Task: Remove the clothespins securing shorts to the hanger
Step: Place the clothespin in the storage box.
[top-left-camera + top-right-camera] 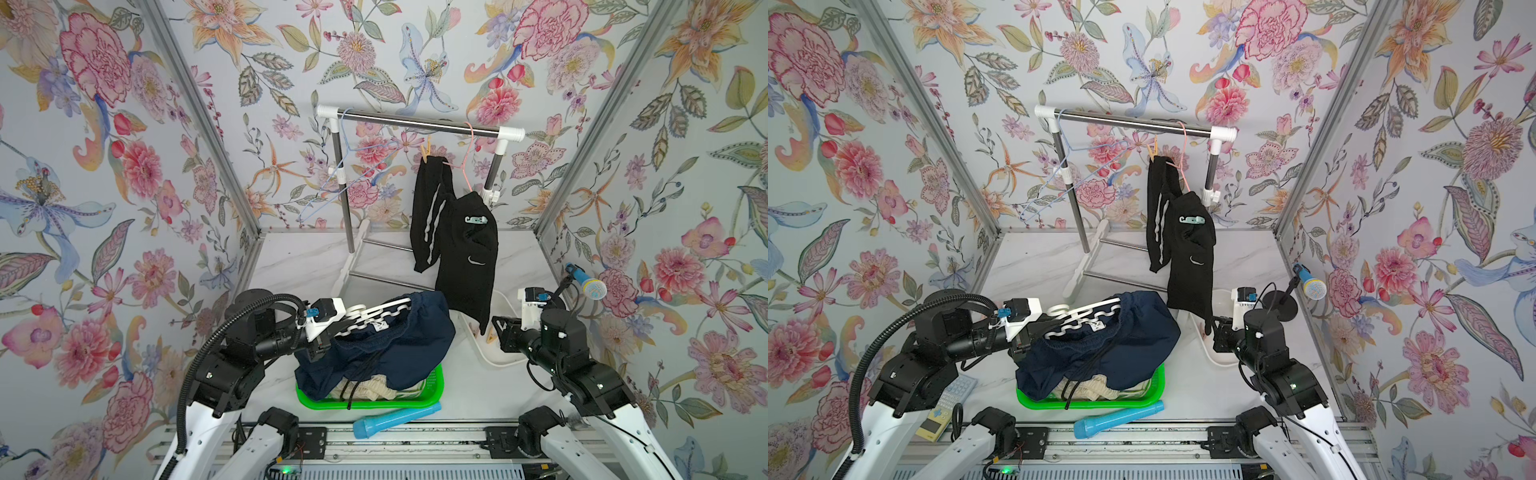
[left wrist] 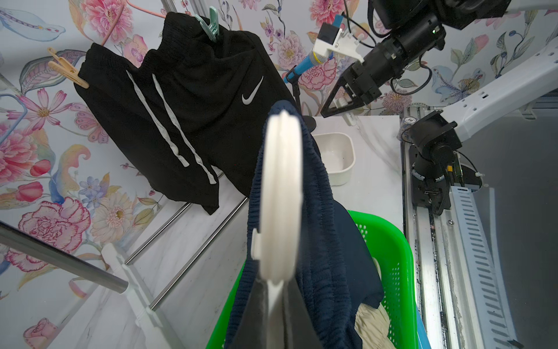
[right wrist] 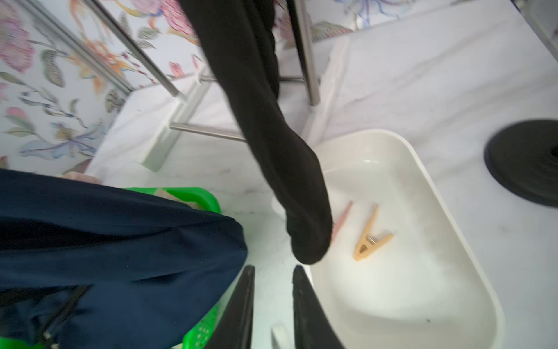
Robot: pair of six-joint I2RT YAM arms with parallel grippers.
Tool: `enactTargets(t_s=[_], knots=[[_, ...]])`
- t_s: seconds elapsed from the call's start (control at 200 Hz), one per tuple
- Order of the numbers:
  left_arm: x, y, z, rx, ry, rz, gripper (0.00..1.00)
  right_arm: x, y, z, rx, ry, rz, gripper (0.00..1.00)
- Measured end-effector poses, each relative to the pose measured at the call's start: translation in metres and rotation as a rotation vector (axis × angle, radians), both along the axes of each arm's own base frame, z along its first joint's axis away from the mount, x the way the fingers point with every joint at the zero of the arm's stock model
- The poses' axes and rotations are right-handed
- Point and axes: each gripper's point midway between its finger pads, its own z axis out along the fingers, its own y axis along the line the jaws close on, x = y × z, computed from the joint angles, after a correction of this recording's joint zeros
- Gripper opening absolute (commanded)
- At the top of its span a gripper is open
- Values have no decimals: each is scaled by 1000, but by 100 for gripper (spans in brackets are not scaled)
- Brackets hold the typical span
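Right wrist: black shorts (image 3: 265,151) over white tray (image 3: 392,290), beside tan clothespin (image 3: 370,237).

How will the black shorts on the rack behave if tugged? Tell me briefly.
Probably floppy: the black shorts hang in loose folds from the pink hanger. Likely light, since a tan clothespin and a teal clip hold them. A tug may swing the hanger on the rail.

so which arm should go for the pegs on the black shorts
Right, probably. The left gripper is shut on the white hanger carrying the navy shorts; the right gripper holds a small white clothespin near the black shorts, where a tan clothespin and a teal clip sit.
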Motion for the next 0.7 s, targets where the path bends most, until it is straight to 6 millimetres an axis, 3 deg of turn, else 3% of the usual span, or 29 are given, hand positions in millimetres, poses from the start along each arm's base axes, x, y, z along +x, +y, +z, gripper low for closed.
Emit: enactTargets(t_s=[0.24,0.57,0.701], knots=[[2,1,-3,-3,15,15,0,12,-35,-56,-89,153,-156,5],[8,1,-4,-4,18,33,0,25,-59,-96,-85,233,-253,11],[10,0,-6,0,27,33,0,40,-68,-105,-73,244,-282,23]])
